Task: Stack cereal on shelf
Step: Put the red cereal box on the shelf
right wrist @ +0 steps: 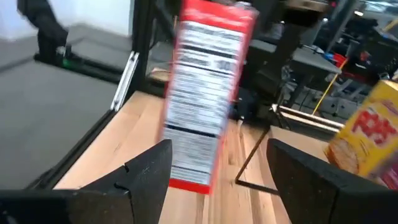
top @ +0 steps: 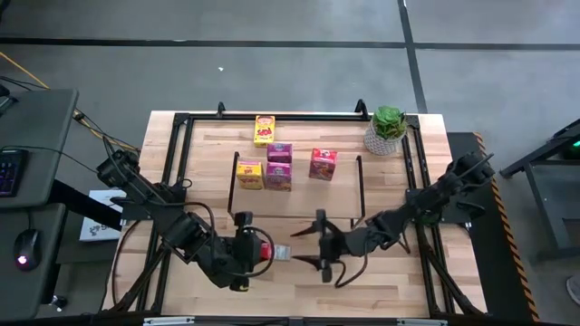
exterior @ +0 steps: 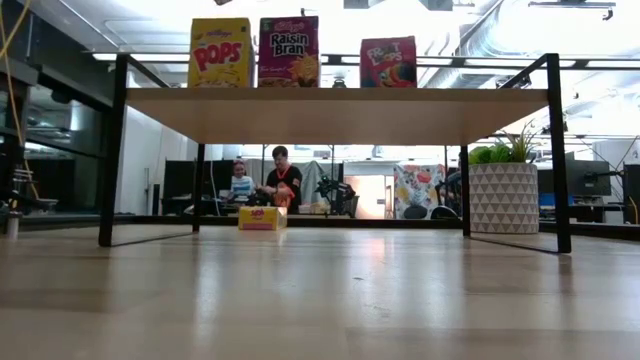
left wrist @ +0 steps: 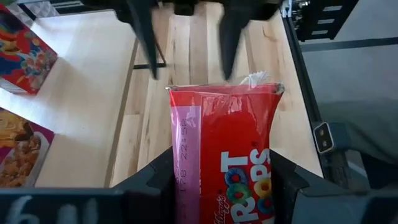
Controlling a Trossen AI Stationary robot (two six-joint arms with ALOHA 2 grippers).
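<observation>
My left gripper (top: 254,251) is near the table's front, shut on a red Froot Loops cereal box (left wrist: 224,143). My right gripper (top: 306,246) faces it from the right, open. Its fingers (left wrist: 144,43) stand just off the box's free end without touching. The box shows in the right wrist view (right wrist: 208,93). The shelf (top: 308,201) carries a yellow box (top: 250,174), two magenta boxes (top: 278,165) and a red box (top: 323,163). Another yellow box (top: 264,129) lies on the table beyond the shelf. My left gripper pinches the red cereal box between its two fingers (left wrist: 155,180), one on each side wall (left wrist: 180,168) at the box's rear end. The fingers come slanting down from the table's left and lie along the box. The free flap end (left wrist: 249,87) points right, and the box looks clear of the table.
A potted green plant (top: 387,129) stands at the table's far right corner, beside the shelf's right legs. The shelf's black wire legs (exterior: 113,150) stand at both ends. Bare tabletop (top: 399,281) lies near the front right. People sit in the room behind (exterior: 280,180).
</observation>
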